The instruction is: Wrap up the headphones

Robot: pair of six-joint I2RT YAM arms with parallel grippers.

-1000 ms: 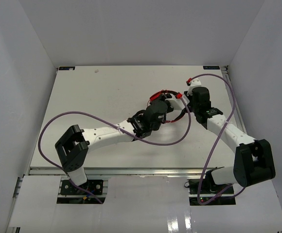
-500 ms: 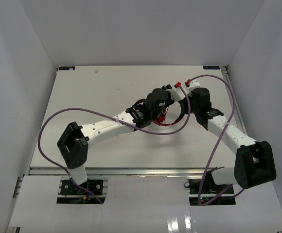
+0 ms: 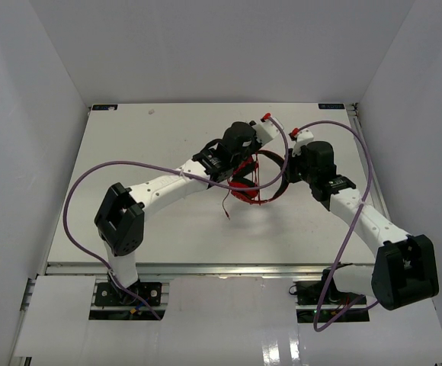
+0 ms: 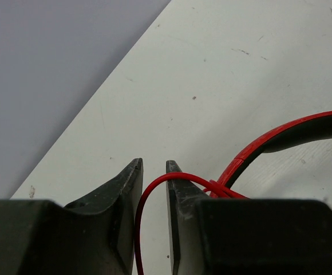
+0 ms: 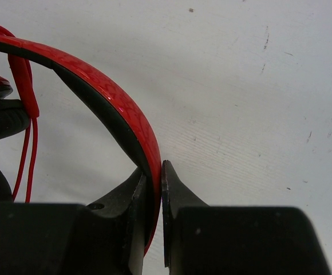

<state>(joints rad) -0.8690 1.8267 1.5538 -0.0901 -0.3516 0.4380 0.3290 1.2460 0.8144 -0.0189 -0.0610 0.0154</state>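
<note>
The red headphones (image 3: pixel 269 192) are held up above the table between my arms, with the thin red cord (image 3: pixel 254 172) strung across the band. The cord's loose end (image 3: pixel 225 211) dangles in the air at the near left. My right gripper (image 3: pixel 287 171) is shut on the red band (image 5: pixel 114 97), pinched between its tips (image 5: pixel 154 169). My left gripper (image 3: pixel 251 152) hovers over the far side of the headphones. Its jaws (image 4: pixel 153 166) stand slightly apart, and the cord (image 4: pixel 138 212) runs loosely through the gap and loops over one fingertip toward the band (image 4: pixel 292 134).
Thick purple robot cables (image 3: pixel 91 183) arc over the table on the left and along the right arm (image 3: pixel 354 202). White walls close in the table on three sides. A black ear pad (image 5: pixel 0 117) shows at the left of the right wrist view.
My left arm has moved a little toward the far side of the headphones, drawing the cord with it. The cord's end now dangles at the near left. My right gripper keeps its hold.
</note>
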